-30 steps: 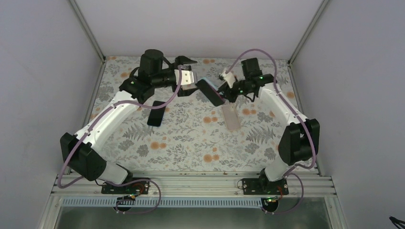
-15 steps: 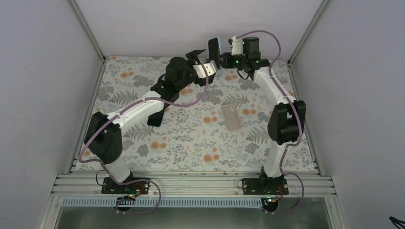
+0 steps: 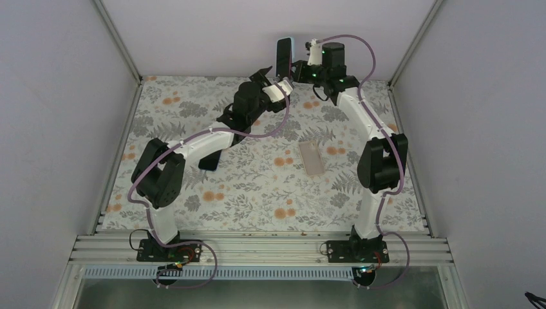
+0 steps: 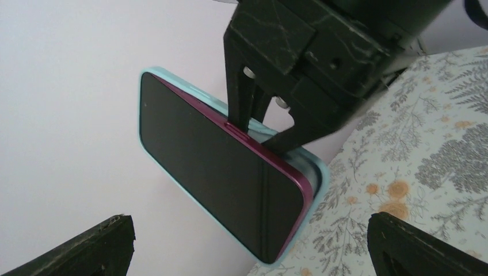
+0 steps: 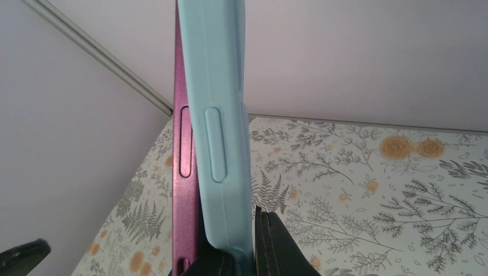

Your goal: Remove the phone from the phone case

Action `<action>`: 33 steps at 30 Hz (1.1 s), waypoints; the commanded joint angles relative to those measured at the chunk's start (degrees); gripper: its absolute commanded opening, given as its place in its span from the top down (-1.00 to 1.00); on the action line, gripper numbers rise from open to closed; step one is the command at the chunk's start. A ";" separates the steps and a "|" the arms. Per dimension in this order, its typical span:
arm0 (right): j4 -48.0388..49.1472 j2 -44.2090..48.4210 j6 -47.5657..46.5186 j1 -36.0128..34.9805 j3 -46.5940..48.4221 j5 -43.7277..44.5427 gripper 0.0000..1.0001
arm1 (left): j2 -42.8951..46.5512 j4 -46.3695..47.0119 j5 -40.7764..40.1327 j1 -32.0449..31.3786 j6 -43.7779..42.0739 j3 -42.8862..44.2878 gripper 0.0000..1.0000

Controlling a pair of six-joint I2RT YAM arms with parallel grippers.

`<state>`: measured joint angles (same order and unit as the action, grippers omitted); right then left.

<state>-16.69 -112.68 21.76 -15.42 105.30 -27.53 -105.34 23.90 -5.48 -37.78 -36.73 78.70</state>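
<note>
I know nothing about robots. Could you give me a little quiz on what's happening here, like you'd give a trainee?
1. Which arm's gripper holds the phone up in the air?
2. The phone case is: A black, B light blue, C yellow.
3. True or false: the left gripper is shut on the phone.

Key: 1 the right gripper; 2 B; 3 false, its jaws stand open, apart from the phone.

No readable text — none anywhere.
</note>
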 commanded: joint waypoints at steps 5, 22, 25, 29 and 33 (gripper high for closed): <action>8.49 2.14 2.21 -1.01 -1.68 -0.95 0.93 | -2.54 2.28 -3.03 -0.27 1.46 4.81 -0.99; 9.30 3.55 2.28 -1.83 -3.05 -3.03 0.92 | -4.45 4.86 -6.87 -0.19 -1.29 4.41 -0.95; 8.85 3.60 2.19 -2.13 -2.83 -3.53 0.93 | -5.21 4.70 -7.22 -0.10 -2.22 5.08 -0.95; 8.76 4.58 2.42 -2.57 -3.54 -4.00 0.93 | -6.52 5.65 -9.38 0.18 -3.14 5.65 -0.91; 8.06 5.94 2.03 -2.69 -4.93 -4.20 0.93 | -7.18 7.22 -12.70 1.26 -4.38 5.77 -0.56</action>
<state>-11.49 -111.90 23.68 -17.21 101.23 -29.10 -110.85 27.77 -12.78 -37.82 -39.33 83.37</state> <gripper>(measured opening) 0.073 0.859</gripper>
